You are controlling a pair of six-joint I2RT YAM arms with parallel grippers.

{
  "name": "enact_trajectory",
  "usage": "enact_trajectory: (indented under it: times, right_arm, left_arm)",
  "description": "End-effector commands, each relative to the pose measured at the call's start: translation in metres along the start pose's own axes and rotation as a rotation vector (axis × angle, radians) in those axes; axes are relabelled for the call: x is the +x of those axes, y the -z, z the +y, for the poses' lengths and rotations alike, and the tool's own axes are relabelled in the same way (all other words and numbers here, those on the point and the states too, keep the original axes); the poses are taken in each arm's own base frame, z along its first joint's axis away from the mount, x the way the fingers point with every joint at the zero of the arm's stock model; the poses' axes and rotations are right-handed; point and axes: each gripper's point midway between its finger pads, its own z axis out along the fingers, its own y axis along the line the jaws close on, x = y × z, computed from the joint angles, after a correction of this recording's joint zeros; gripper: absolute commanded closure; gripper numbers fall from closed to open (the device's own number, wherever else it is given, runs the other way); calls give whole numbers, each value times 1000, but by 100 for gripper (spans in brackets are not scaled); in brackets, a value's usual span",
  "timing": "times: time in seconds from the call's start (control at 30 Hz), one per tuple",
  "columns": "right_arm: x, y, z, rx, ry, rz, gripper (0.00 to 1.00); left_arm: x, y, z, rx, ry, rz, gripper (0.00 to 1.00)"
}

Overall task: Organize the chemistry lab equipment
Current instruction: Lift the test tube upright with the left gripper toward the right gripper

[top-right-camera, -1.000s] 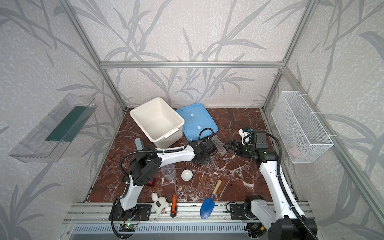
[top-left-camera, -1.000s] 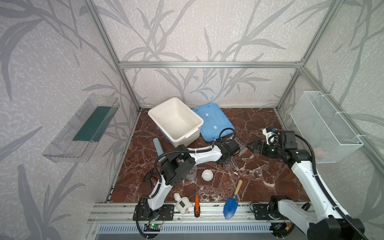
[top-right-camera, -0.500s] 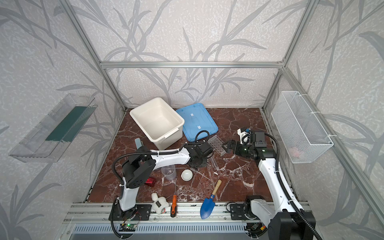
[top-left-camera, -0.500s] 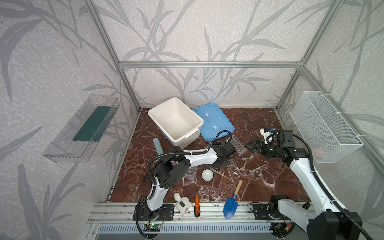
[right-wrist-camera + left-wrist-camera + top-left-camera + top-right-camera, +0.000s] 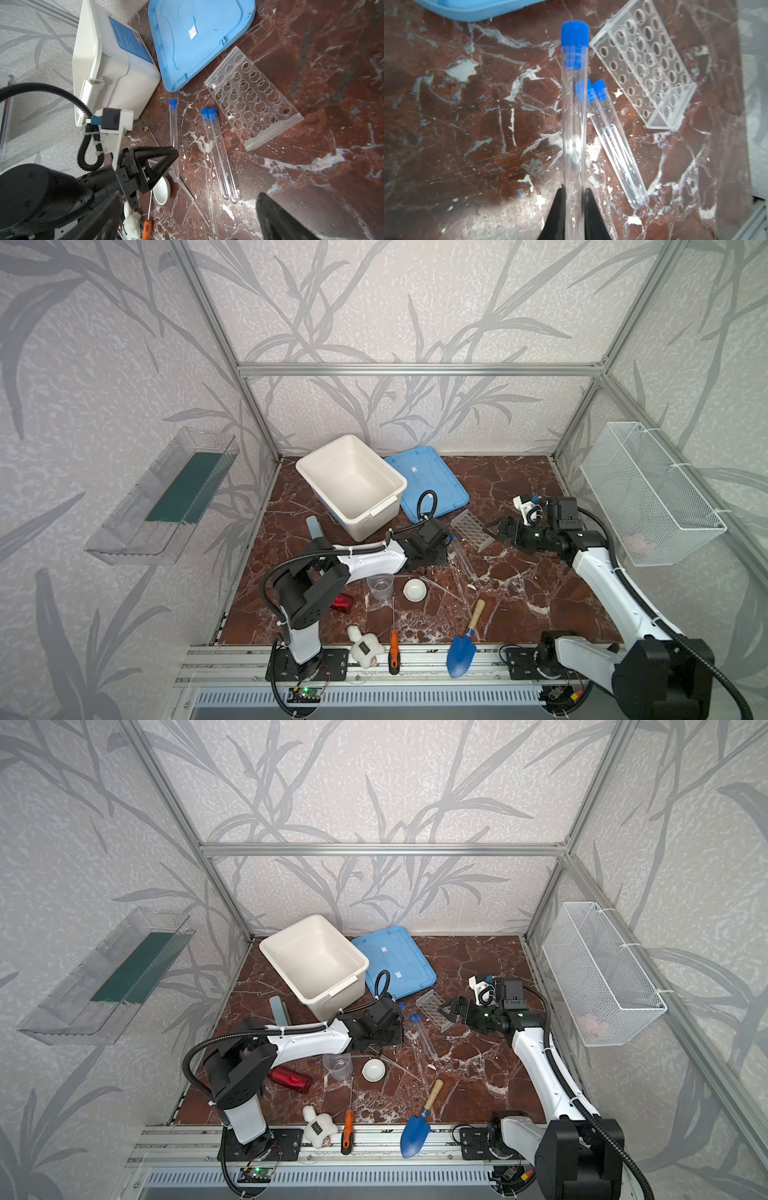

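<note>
Mid-frame: test tube (image 5: 574,116) pinched, grid rack (image 5: 471,529) rightward

Near the middle of both top views, below the white bin (image 5: 353,485), the left gripper (image 5: 574,192) is clamped on the closed end of the clear test tube. Its long axis runs from the jaws to the blue cap. Rightward lie two loose tubes (image 5: 423,1036), then the grid rack, the wide-spread right gripper (image 5: 492,531) nearest it.

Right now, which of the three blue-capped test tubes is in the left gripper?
The lone test tube, clamped near its closed end by the left gripper. The other two tubes lie side by side beside the rack, untouched.
</note>
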Motion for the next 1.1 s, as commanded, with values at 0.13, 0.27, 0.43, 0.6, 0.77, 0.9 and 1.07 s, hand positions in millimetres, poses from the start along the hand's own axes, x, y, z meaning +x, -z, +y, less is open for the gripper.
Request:
enact_trajectory:
  times: [0.13, 0.27, 0.43, 0.6, 0.77, 0.9, 1.07]
  right_arm:
    - [-12, -7, 35, -81, 88, 41, 1]
    - [-21, -11, 61, -113, 169, 61, 1]
    - [-21, -23, 87, -103, 275, 172, 13]
    - [-27, -30, 94, -98, 271, 224, 18]
    - [-16, -53, 114, -92, 345, 289, 26]
    - [-20, -61, 111, -62, 319, 285, 37]
    - [-22, -70, 114, -77, 296, 297, 49]
  left_arm:
    - [-33, 42, -47, 279, -185, -189, 92]
    - [-33, 60, -52, 299, -292, -213, 91]
    - [-35, 79, -46, 278, -390, -265, 91]
    - [-35, 85, -33, 219, -443, -296, 90]
    - [-34, 86, -30, 194, -486, -306, 90]
    - [-34, 86, -28, 196, -479, -322, 90]
    - [-34, 87, -30, 208, -481, -328, 90]
